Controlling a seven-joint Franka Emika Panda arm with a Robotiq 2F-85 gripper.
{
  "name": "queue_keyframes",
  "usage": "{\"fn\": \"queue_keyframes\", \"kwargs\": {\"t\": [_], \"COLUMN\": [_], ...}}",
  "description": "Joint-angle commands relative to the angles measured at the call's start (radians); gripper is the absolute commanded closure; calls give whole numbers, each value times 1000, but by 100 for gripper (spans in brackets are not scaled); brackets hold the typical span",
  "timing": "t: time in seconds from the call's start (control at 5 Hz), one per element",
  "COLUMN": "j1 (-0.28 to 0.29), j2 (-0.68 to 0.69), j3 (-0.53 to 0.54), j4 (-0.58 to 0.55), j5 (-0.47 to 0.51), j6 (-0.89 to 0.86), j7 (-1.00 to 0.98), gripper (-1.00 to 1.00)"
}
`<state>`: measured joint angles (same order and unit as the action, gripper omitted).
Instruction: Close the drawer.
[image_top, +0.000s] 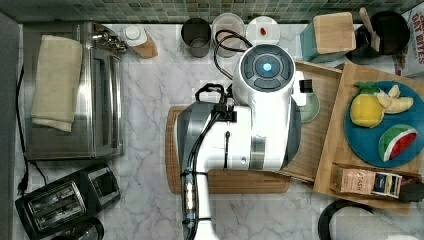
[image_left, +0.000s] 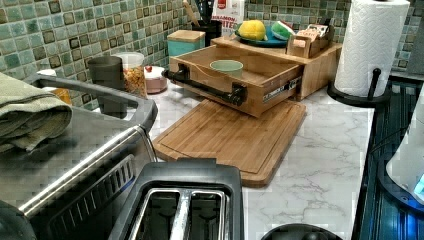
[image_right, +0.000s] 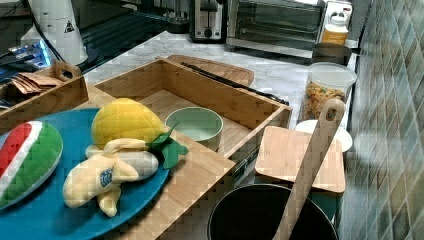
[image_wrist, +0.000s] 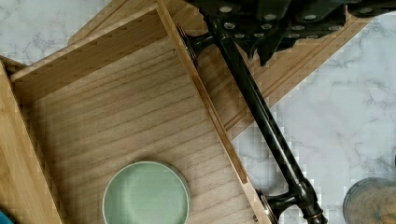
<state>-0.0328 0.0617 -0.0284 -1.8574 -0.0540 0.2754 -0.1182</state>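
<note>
This is a kitchen, seemingly a home one. A white marble-patterned counter (image_top: 150, 100) runs under a wall of small green glazed tiles (image_left: 75, 30). A stainless-steel toaster oven (image_top: 95, 100) and a black two-slot toaster (image_top: 60, 200) stand along one counter edge, a white paper-towel roll on a black stand (image_left: 370, 45) near another, and a black utensil crock with a wooden spatula (image_right: 305, 165) sits by the tiles.

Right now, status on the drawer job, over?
Gripper well above the black handle bar. Drawer pulled out, green bowl inside. Nothing seen blocking its travel.
</note>
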Motion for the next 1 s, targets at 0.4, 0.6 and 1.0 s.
{"fn": "queue_keyframes", "kwargs": {"t": [0.4,0.6,1.0], "j1": [7,-13,67], "j2": [24,55,169], "j3": [8,45,48], "j4": [-18,-7,72], "j5": [-28,-22,-87], "j6": [53,91,126], "j7": [-29,-88,-47], "gripper": [100,100,100]}}
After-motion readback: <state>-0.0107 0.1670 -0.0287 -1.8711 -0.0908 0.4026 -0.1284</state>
